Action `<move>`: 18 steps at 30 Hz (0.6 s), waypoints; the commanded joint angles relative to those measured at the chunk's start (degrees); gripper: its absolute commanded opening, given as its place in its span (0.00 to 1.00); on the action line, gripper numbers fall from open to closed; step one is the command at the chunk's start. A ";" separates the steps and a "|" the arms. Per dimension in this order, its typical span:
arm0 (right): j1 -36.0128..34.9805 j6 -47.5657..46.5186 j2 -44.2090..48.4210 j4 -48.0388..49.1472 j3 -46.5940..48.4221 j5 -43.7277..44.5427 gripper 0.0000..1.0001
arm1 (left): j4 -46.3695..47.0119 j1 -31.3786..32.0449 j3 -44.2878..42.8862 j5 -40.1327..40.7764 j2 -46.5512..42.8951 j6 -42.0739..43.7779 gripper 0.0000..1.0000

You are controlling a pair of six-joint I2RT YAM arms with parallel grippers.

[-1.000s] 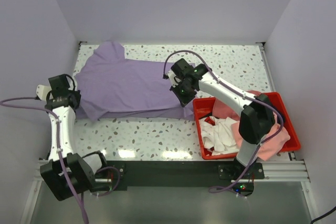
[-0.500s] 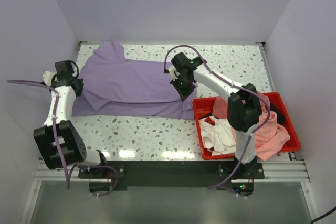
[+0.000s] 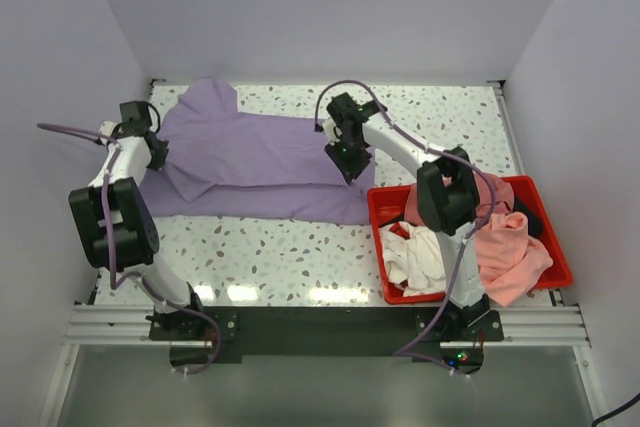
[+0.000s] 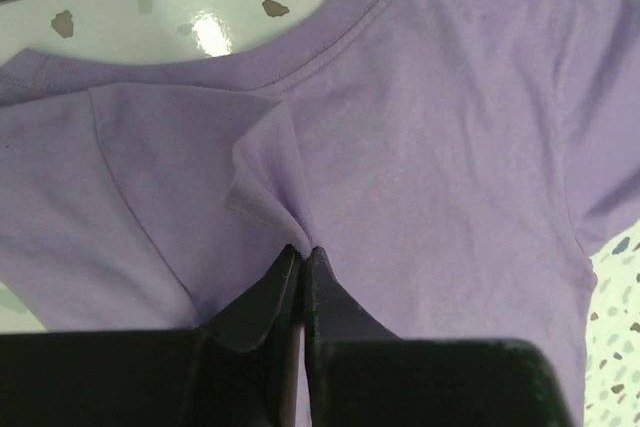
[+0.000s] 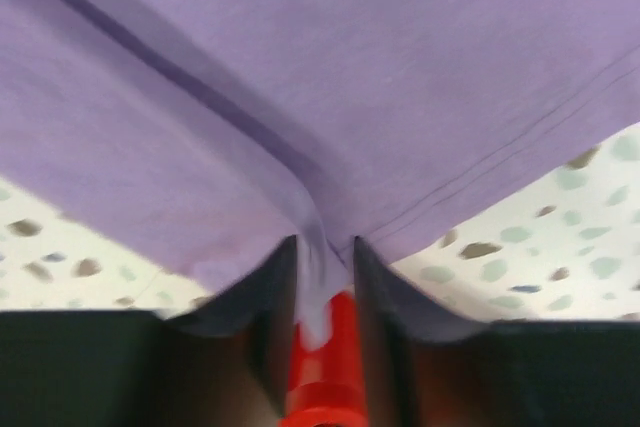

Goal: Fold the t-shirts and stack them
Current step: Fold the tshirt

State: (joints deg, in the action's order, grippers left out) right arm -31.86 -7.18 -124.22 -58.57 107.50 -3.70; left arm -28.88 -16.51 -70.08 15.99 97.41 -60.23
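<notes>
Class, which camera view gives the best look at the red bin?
Top external: the whole red bin shows, holding white clothes and pink clothes. Right wrist catches only a red sliver between its fingers, likely the bin's edge. Left wrist shows none of it, only the purple t-shirt.

Left-wrist view's edges cropping the purple t-shirt [image 4: 430,147], red bin [image 5: 325,387] fully out of frame

The table [image 3: 290,257] is white with little grey and brown spots. Bright spots of light [image 3: 240,292] shine on it near the front. Plain pale walls [image 3: 320,7] stand at the back and on both sides. A black bar [image 3: 320,332] runs along the front, with grey floor [image 3: 320,397] below it.
</notes>
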 commanded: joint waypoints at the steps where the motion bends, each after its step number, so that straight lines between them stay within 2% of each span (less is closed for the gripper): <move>1: 1.18 0.40 -1.89 3.09 4.28 9.29 0.38 | 2.52 0.34 -5.23 3.26 2.34 2.56 0.10; 2: 1.36 0.76 -2.33 3.80 5.16 12.90 0.58 | 1.99 0.43 -7.94 3.35 3.48 3.96 0.30; 3: 1.53 1.37 -2.69 4.77 5.78 19.55 0.60 | 1.29 0.43 -9.62 3.26 5.41 4.76 0.41; 4: 1.88 2.25 -2.78 5.82 7.44 23.01 0.61 | -1.15 0.43 -13.11 2.82 7.25 5.72 0.65; 6: 1.80 2.61 -2.26 5.92 8.86 23.91 0.63 | -3.01 0.43 -16.12 2.47 8.23 7.22 0.85; 7: 1.80 3.04 -0.68 6.35 8.86 24.62 0.65 | -3.63 0.52 -17.18 1.95 8.24 7.92 0.99; 9: 1.80 3.66 1.60 7.58 7.20 23.49 0.79 | -4.60 0.60 -17.81 1.59 6.93 9.42 1.00; 10: 1.71 4.71 3.10 8.46 4.76 22.00 0.92 | -4.69 0.69 -15.89 1.59 5.96 9.51 1.00; 11: 1.80 5.42 5.63 8.90 3.34 20.25 0.99 | -3.99 0.69 -14.22 1.42 3.34 9.60 1.00; 14: 1.19 8.39 11.26 11.45 -3.68 9.10 0.99 | 0.03 0.78 -4.65 -0.51 -3.33 9.43 1.00; 18: -2.41 10.51 16.03 17.68 -13.35 0.38 0.99 | 9.27 0.69 7.31 -6.31 -9.42 10.74 1.00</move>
State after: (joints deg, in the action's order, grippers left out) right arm -31.16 -0.12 -113.03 -47.05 98.87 6.22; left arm -27.09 -16.03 -68.90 14.15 92.55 -51.83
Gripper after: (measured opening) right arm 0.987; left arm 0.997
